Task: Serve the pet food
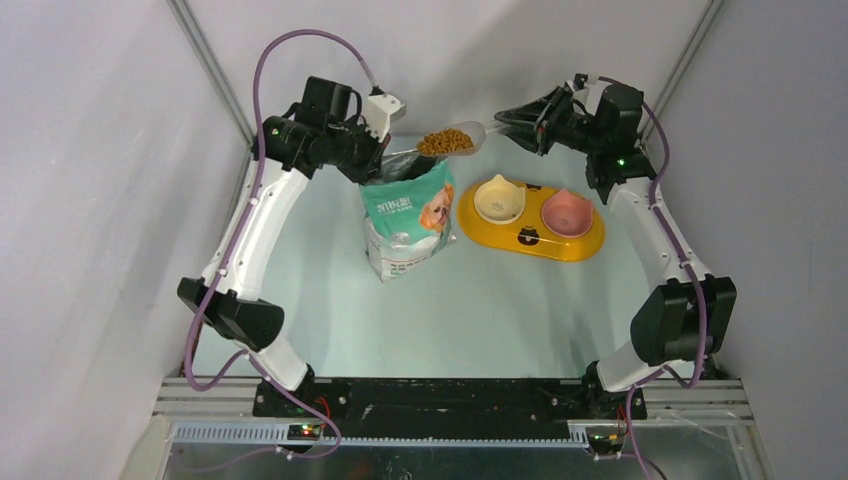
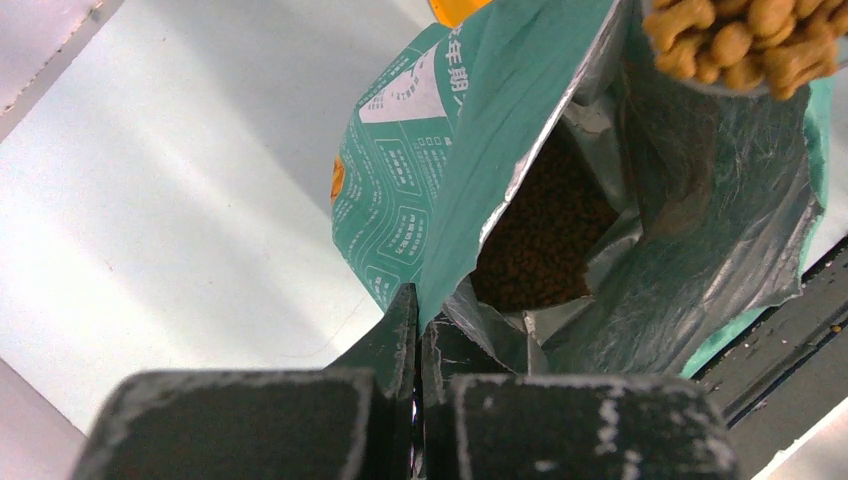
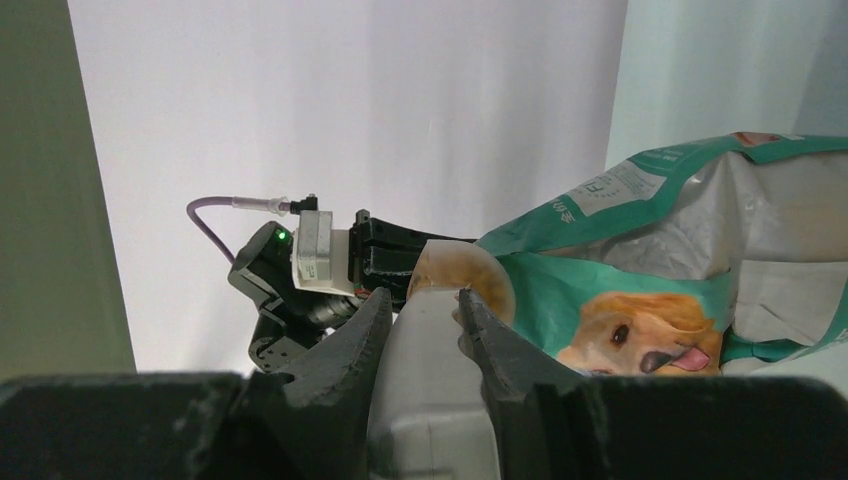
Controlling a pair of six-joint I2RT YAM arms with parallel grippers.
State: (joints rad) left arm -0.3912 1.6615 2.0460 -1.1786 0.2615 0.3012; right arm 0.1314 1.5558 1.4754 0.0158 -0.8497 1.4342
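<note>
Straight out in front of my right gripper, which is pinching the clear scoop by its handle, the pet food is sitting heaped over the bag my left gripper is squeezing, while the yellow feeder is waiting below, closer to this gripper.

Left arm and right arm raised inward; left hand pinched shut, right hand seemingly part-closed.
</note>
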